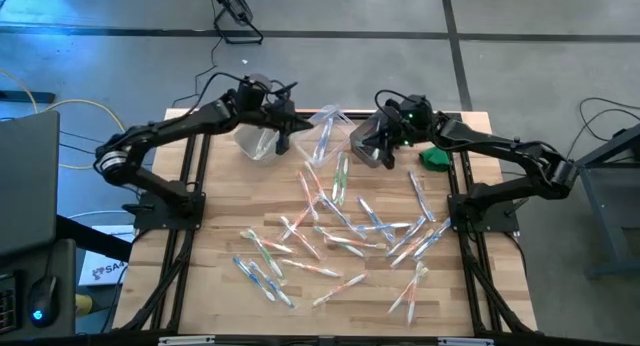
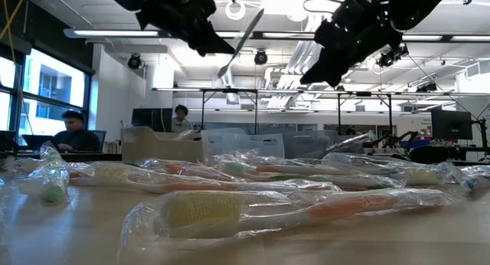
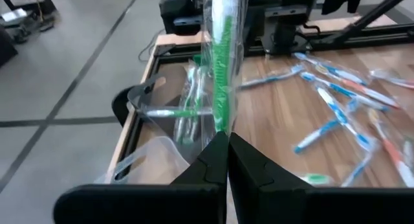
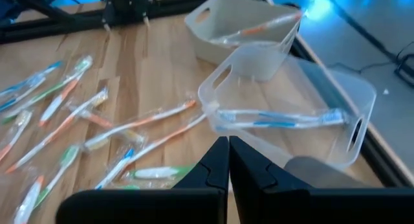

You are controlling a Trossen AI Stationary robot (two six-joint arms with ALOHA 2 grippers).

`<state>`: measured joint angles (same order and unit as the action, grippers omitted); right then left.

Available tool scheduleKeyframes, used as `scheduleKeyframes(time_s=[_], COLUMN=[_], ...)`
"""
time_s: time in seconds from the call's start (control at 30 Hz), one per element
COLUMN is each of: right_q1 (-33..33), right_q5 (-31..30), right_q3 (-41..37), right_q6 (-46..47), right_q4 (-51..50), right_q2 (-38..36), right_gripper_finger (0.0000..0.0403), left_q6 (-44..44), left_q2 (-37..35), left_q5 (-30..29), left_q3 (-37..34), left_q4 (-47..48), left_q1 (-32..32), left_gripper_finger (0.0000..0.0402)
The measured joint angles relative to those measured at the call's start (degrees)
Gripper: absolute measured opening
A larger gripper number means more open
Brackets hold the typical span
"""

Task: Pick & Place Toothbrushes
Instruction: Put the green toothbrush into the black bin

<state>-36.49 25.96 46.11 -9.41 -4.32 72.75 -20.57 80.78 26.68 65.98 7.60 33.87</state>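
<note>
My left gripper (image 3: 228,136) is shut on a green toothbrush (image 3: 222,68) in a clear wrapper, high over the table's far left (image 1: 288,124). Below it stands a clear bin (image 3: 145,101) with blue toothbrushes inside. My right gripper (image 4: 228,141) is shut on nothing and hangs at the far right (image 1: 385,154), above a grey bin (image 4: 352,101) that holds green toothbrushes. A third bin (image 4: 217,49) holds an orange one. Several wrapped toothbrushes (image 1: 340,226) lie flat and scattered on the wooden table. My left gripper pinches the green toothbrush between its two fingers at the end of its green handle (image 3: 220,123), wrapper and all. The brush sticks out past the fingertips, roughly in line with them. It is lifted clear of the table, slanting upward (image 2: 243,41) above the bin.
A small green object (image 1: 435,158) lies at the table's far right by the right arm. The three bins stand in a row along the far edge. Loose toothbrushes (image 2: 253,207) cover the middle and near part of the table. People sit in the room behind.
</note>
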Motion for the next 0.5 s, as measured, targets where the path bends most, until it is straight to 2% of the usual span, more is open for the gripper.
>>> scheduleKeyframes(time_s=[0.2, 0.5], right_q1=[0.00, 0.00], right_q5=[-0.11, -0.48], right_q3=[0.00, 0.00], right_q6=[0.02, 0.46], right_q4=[1.99, 8.15], right_q2=[0.00, 0.00], right_gripper_finger=[0.0004, 0.0004], left_q6=[2.02, 7.00], left_q2=[2.32, 2.47], left_q5=[2.33, 2.43], left_q3=[0.00, -0.02], left_q4=[-6.14, -12.73], left_q1=[0.02, 0.00], left_gripper_finger=[0.0000, 0.0000])
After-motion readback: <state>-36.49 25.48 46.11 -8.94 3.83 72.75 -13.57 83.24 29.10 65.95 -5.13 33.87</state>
